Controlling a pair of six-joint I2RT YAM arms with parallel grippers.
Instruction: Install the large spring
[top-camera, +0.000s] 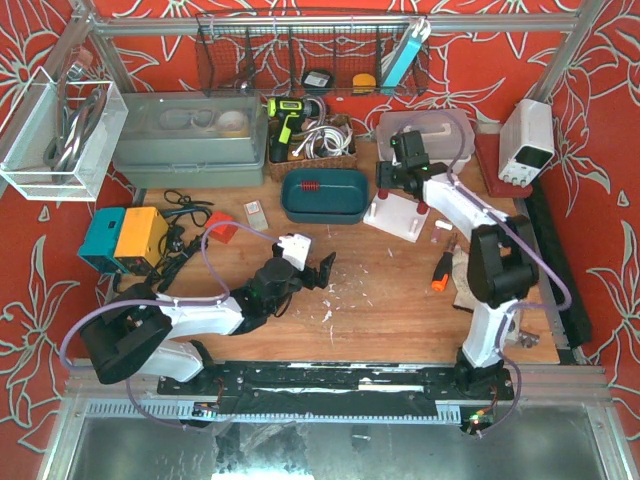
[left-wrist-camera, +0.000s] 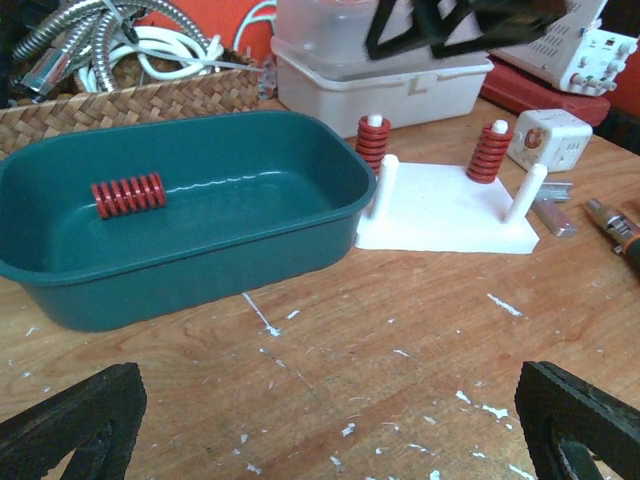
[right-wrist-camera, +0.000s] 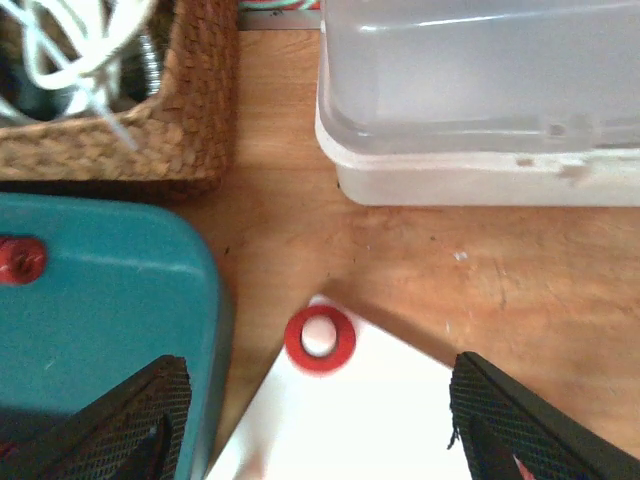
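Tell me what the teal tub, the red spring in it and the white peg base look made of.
The teal tub looks like moulded plastic, glossy: smooth rounded walls, soft highlights. The red spring is likely coated metal, matte, with uniform coils; unconfirmed. The white peg base is probably plastic, matte and opaque, no grain visible.

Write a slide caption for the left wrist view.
One red spring lies in the teal tub; two others sit on pegs of the white base.
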